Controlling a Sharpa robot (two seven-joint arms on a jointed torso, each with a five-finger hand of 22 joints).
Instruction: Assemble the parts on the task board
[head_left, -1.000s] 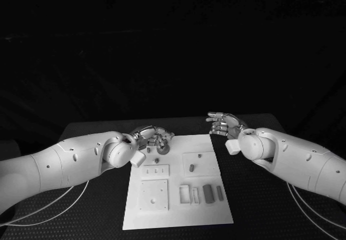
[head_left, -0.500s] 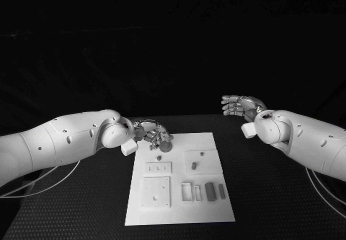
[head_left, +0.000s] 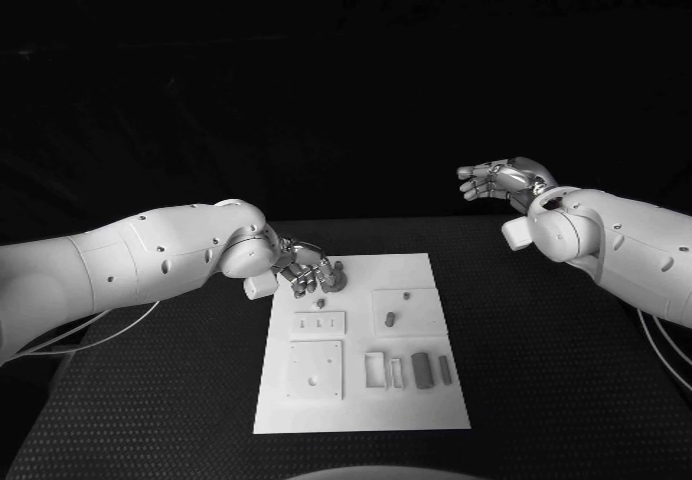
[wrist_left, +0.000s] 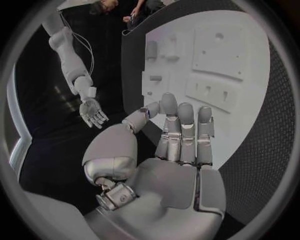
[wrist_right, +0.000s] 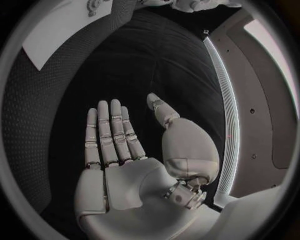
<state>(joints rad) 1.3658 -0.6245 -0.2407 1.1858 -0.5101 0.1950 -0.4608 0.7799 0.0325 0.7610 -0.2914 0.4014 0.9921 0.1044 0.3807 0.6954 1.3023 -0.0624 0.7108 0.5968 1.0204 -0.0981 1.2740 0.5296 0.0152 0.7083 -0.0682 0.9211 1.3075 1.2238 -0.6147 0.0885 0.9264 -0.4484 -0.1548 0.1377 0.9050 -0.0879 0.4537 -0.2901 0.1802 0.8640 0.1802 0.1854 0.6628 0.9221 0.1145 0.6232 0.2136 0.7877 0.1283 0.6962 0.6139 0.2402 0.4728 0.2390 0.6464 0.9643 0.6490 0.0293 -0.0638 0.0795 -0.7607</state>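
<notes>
The white task board lies in the middle of the table. On it are a slotted plate, a square plate, a raised plate with a dark peg, and several grey bars near the front. My left hand hovers over the board's far left corner; in the left wrist view the left hand has curled fingers and holds nothing above the board. My right hand is raised high to the right of the board, its palm spread and empty.
Black matting surrounds the board on all sides. The right arm and right hand appear in the left wrist view, well away from the board. A corner of the board appears in the right wrist view.
My right hand has lifted away from the board's far right edge, up and to the right. My left hand stays at the board's far left corner. The head camera has shifted.
</notes>
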